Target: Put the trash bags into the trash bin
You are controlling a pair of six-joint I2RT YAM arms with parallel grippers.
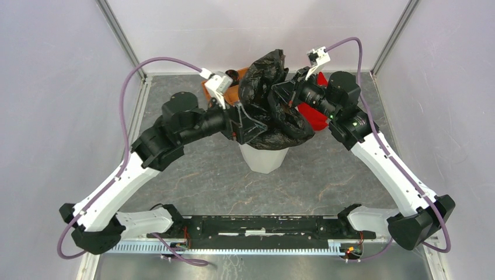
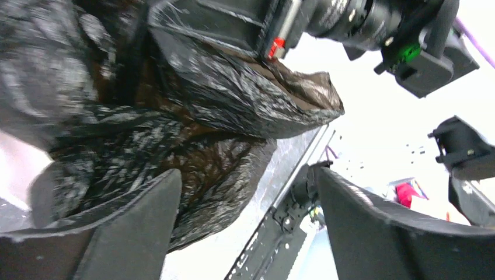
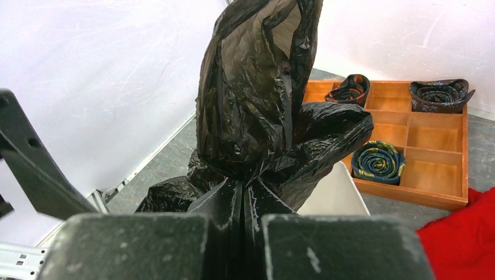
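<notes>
My right end effector [image 3: 242, 192] is clenched on the trash bag [image 3: 257, 87]. Its jaws are pressed together on a gathered fold, and the film above the pinch stands up in a tall crumpled plume. My left end effector [image 2: 248, 175] is released. Its two dark fingers [image 2: 128, 233] stand wide apart with nothing between them, and the bag lies just beyond the left one. In the overhead view the bag is piled over the mouth of the trash bin [image 1: 265, 157], bulging above and around the rim rather than sunk inside. Only the lower white walls of the bin show under it. I judge the bag to be nearly weightless, limp and slippery. It is thin glossy black plastic, wrinkled all over, it holds trapped air, and it will likely spring back up when let go. I would take it at a bunched fold, as the right side does now, and not on a flat stretch, where the film could slide out or tear. The bin looks like stiff, smooth plastic with faceted walls tapering to a narrow base, so I expect a sideways push near the top could tip it. Behind it on the grey mottled desk [image 1: 222, 181] sits an orange-brown compartment tray [image 3: 408, 195] holding rolled fabric coils [image 3: 378, 160], with a red cloth [image 3: 461, 233] beside it.
</notes>
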